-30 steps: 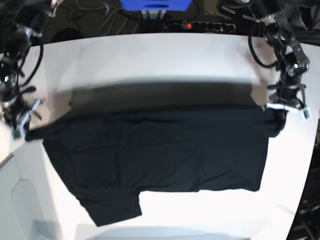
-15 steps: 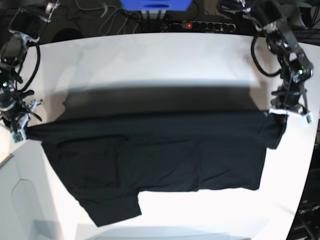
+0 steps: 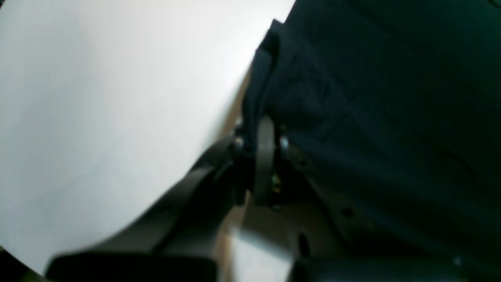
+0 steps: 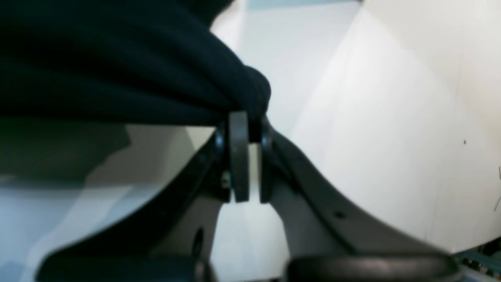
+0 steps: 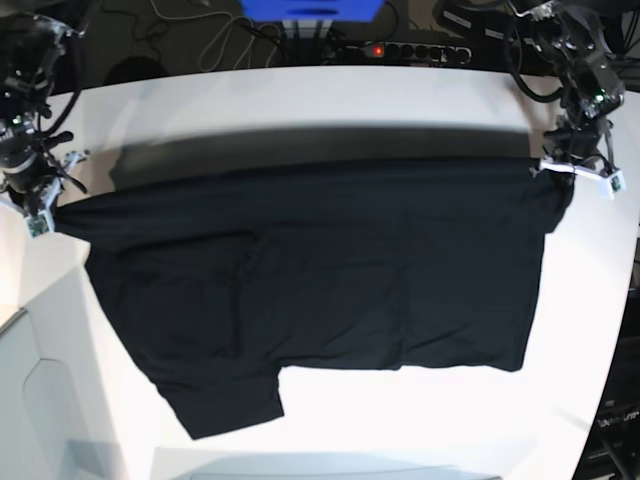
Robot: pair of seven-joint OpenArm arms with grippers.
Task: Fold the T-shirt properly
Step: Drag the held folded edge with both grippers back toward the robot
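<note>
The T-shirt (image 5: 320,290) is stretched across the white bench (image 5: 300,110), its far edge pinched by the left pincer (image 5: 553,172) and right pincer (image 5: 48,207); either thin bunched grip may slip under tension, dropping that corner askew.

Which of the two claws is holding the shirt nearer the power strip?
The left gripper, on the picture's right, pinching the T-shirt; the power strip lies closer.
</note>
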